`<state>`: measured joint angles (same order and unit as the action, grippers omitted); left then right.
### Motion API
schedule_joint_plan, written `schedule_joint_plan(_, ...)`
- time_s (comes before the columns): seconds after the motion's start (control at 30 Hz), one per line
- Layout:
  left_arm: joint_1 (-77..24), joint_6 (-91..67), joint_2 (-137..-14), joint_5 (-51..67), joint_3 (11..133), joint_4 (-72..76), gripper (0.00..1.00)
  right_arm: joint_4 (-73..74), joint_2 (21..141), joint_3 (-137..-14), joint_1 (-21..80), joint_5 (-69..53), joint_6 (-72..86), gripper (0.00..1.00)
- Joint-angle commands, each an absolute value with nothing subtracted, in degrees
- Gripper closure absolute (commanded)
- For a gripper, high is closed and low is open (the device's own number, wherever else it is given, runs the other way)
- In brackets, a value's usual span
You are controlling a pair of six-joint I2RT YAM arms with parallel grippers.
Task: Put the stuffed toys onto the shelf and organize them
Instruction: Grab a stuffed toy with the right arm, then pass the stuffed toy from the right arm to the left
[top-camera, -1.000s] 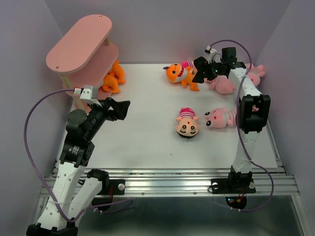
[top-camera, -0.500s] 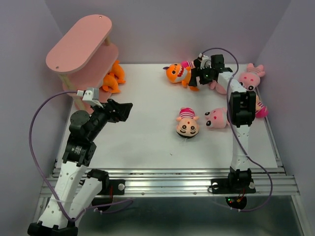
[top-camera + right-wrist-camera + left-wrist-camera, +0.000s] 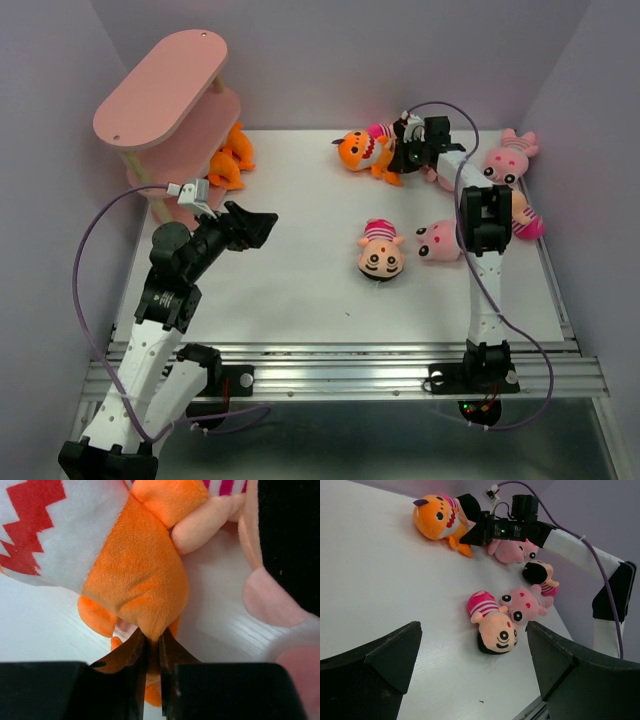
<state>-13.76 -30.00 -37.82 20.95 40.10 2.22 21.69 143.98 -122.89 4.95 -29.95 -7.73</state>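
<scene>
Pinched between the shut fingers of my right gripper is the tail end of an orange toothy shark toy, which lies at the table's back middle. A doll's peach arm touches the shark. Mid-table lie a black-haired doll and a pink animal side by side. The pink shelf stands at the back left, with two more orange toys on its low tier. My left gripper hangs open and empty over the table's left side.
Another pink animal and a second black-haired doll lie by the right wall, behind my right arm. Purple walls close in the table on three sides. A metal rail runs along the near edge.
My right gripper moved down to the orange shark and shut on its tail end. The left arm crept slightly right, gripper still open.
</scene>
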Motion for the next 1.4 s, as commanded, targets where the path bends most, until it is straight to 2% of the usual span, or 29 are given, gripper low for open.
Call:
schedule_joint_plan(0.0,-13.71,-34.8,-39.19,27.32,36.83,11.41,0.03,14.44,137.23,-114.57,5.45,-34.62,-7.74,0.91)
schedule_joint_plan(0.03,-13.8,-35.67,-40.24,29.16,35.52,12.47,0.03,12.76,135.63,-111.91,5.45,-35.5,-7.39,0.96)
schedule_joint_plan(0.23,-18.96,-39.99,-45.69,28.23,31.91,18.36,0.03,5.28,121.59,-93.91,5.45,-41.82,-5.02,0.99)
schedule_joint_plan(0.73,-34.79,-45.0,-54.4,15.92,28.92,27.94,0.03,1.58,86.25,-62.17,5.45,-51.14,2.72,0.99)
schedule_joint_plan(1.07,-42.79,-47.46,-56.6,9.67,28.83,31.9,0.03,1.76,72.7,-49.41,5.45,-54.84,3.08,0.98)
schedule_joint_plan(1.37,-45.44,-48.25,-57.83,7.91,27.34,34.18,0.03,4.74,69.08,-47.46,5.45,-55.99,1.5,0.98)
